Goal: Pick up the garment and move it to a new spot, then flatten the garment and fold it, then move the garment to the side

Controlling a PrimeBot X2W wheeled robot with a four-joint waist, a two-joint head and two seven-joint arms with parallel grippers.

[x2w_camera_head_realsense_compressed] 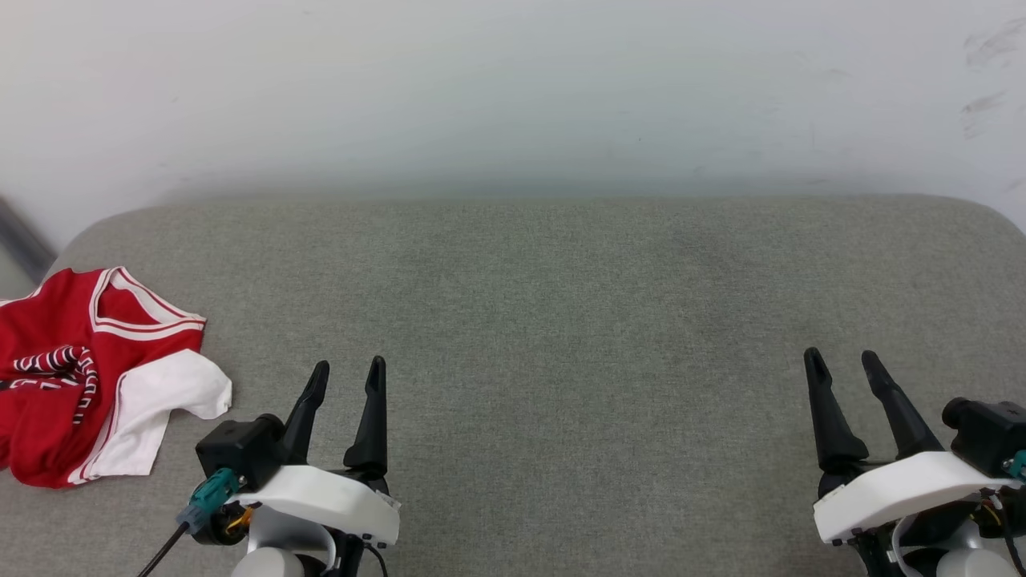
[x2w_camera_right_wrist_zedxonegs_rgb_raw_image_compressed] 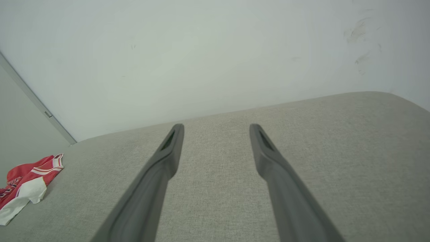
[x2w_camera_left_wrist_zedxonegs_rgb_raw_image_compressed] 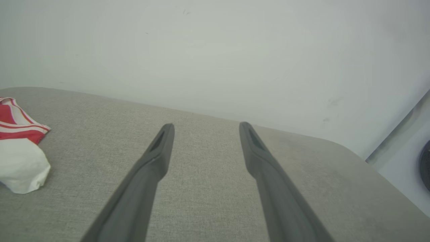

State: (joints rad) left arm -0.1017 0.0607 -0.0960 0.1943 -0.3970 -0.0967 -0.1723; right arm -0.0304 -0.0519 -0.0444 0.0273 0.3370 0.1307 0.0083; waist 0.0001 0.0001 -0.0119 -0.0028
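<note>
A grey cushion (x2w_camera_head_realsense_compressed: 561, 272) lies below a pale wall (x2w_camera_head_realsense_compressed: 513, 96). The shirt (x2w_camera_head_realsense_compressed: 56, 353) lies crumpled at the cushion's left edge, near the left gripper (x2w_camera_head_realsense_compressed: 347, 370). That gripper and the right gripper (x2w_camera_head_realsense_compressed: 843, 358), well apart, have their fingers spread and hold nothing.

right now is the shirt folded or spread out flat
Neither: the shirt lies bunched in a heap near the grey surface's left edge, one white sleeve sticking out.
</note>
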